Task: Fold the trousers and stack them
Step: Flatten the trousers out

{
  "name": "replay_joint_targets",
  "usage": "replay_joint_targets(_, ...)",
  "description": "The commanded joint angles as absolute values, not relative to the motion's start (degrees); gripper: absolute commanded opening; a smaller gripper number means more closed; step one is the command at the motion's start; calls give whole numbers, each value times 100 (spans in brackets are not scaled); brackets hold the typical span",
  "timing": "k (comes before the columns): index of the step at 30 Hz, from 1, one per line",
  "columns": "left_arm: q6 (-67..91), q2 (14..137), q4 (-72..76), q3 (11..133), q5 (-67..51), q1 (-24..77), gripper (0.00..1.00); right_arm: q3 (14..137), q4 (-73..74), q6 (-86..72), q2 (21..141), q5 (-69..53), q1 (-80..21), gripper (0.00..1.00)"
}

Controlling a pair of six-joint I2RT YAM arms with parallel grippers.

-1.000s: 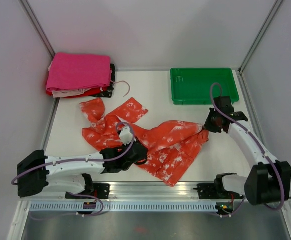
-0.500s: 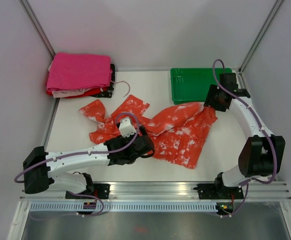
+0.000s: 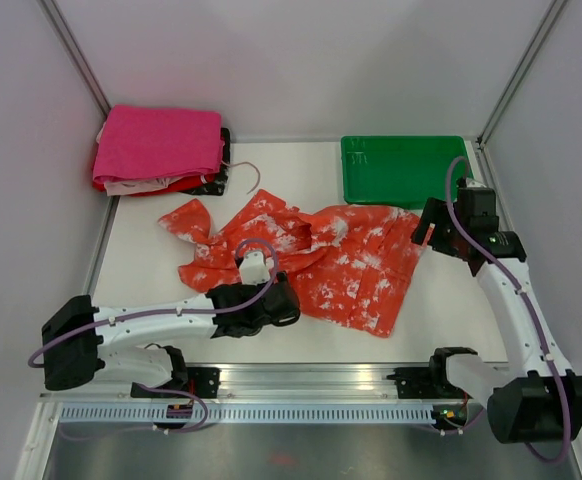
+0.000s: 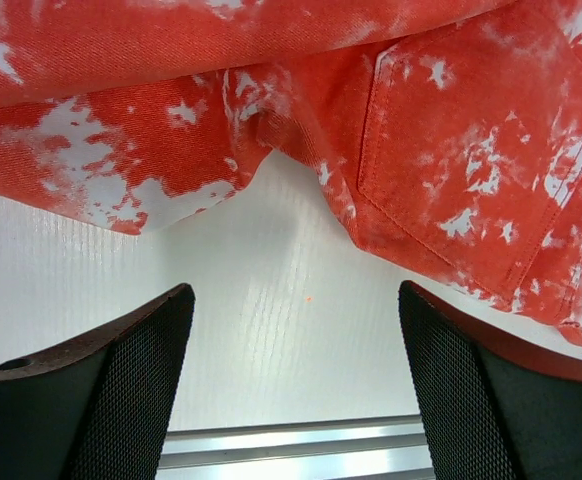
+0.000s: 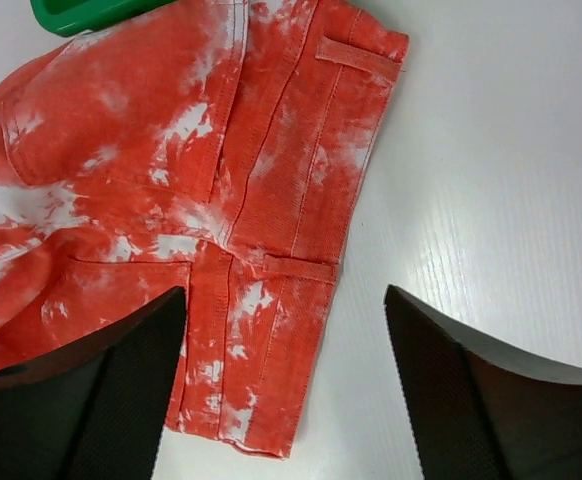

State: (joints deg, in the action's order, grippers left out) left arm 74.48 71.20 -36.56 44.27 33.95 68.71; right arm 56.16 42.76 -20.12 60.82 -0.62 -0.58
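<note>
Trousers lying rumpled on table, waist just beside tray. Left gripper, right gripper hanging spread, gripping nothing. Folding seemingly barely beginning; legs bunching; stacking remaining.

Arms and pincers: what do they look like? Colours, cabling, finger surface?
Left arm and right arm match: white tubular links with black joint housings. A mauve cable runs along each, looping loose near the wrist. Left pincer and right pincer each have two broad black fingers with a fine mesh-textured inner face. No markings are legible.
</note>
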Motion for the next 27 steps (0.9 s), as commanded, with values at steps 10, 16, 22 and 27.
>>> replay_joint_targets(10,7005,7839,-2980,4509,2918,6522,89,6186,1953,-3636,8594,-228,158,75)
replay_joint_targets(16,6856,7954,-2927,4518,2901,6399,89,6381,555,-4866,9421,-167,176,77)
replay_joint_targets(22,6645,7980,-2804,4474,2646,6197,89,6723,238,-5615,10256,518,176,77)
replay_joint_targets(27,6452,7945,-2769,4447,2470,5986,89,7257,482,-5818,10985,1010,193,69)
